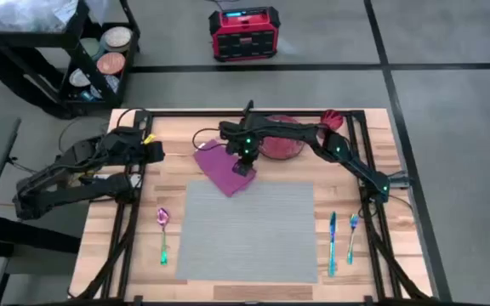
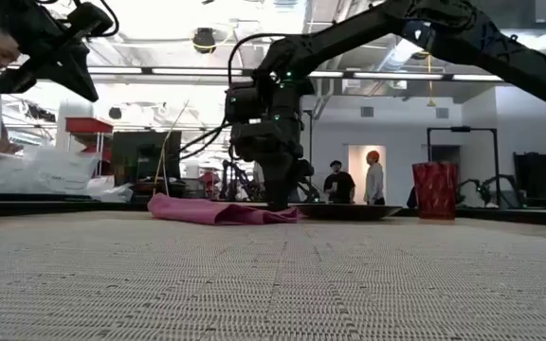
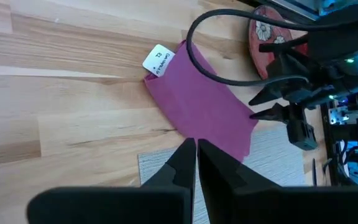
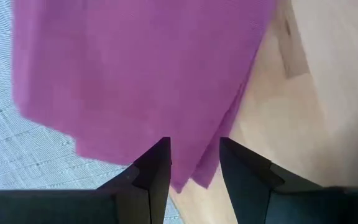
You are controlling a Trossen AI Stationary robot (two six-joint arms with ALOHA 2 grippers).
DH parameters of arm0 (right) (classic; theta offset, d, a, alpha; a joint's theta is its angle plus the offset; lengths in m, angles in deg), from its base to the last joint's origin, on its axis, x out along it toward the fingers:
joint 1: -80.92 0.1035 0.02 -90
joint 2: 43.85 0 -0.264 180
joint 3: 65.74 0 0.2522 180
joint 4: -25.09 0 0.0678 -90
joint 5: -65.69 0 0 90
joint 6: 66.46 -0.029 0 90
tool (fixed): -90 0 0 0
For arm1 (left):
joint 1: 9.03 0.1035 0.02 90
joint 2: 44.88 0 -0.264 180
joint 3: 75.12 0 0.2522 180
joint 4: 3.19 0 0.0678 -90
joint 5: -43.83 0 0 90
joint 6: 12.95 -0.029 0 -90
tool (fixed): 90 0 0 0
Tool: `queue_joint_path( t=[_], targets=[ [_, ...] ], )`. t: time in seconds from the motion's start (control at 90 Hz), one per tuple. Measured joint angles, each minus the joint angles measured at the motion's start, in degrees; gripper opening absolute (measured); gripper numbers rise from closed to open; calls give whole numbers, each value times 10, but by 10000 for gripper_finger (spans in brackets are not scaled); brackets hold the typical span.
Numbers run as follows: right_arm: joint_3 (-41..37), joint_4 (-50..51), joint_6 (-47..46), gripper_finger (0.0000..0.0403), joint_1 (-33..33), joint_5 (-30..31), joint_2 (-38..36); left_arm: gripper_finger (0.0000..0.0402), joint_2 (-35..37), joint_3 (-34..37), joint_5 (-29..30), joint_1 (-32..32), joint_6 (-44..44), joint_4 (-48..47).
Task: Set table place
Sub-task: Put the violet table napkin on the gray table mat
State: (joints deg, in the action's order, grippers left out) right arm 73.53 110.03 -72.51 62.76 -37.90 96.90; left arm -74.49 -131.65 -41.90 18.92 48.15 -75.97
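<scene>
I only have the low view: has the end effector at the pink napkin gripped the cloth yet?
Observer: Not closed yet. The right end effector is open, with its fingers straddling the napkin's edge.
Operator: Where does the napkin lie?
Observer: From above, it overlaps the placemat's far left corner, and the rest lies on the table.
Operator: And the other arm?
Observer: The left end effector is shut and waits over the table's left side.

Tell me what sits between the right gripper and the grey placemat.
The folded magenta cloth napkin lies under the right gripper, overlapping the far edge of the grey rectangular placemat. The open fingers straddle its edge. Nothing else intervenes.
</scene>
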Motion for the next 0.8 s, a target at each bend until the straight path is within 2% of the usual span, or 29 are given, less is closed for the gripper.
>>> queue_joint_path(
  t=[0.178, 0.322, 0.8],
  targets=[
    [-2, 13, -1, 123, -2, -1, 0, 0, 0, 0, -3, 0, 0, 0],
    [-2, 26, -5, 123, -8, -29, 4, 0, 0, 0, -10, 0, 1, 0],
    [-2, 11, -9, 123, -10, -30, 11, 0, 0, 0, -17, 0, 5, 0]
  ],
)
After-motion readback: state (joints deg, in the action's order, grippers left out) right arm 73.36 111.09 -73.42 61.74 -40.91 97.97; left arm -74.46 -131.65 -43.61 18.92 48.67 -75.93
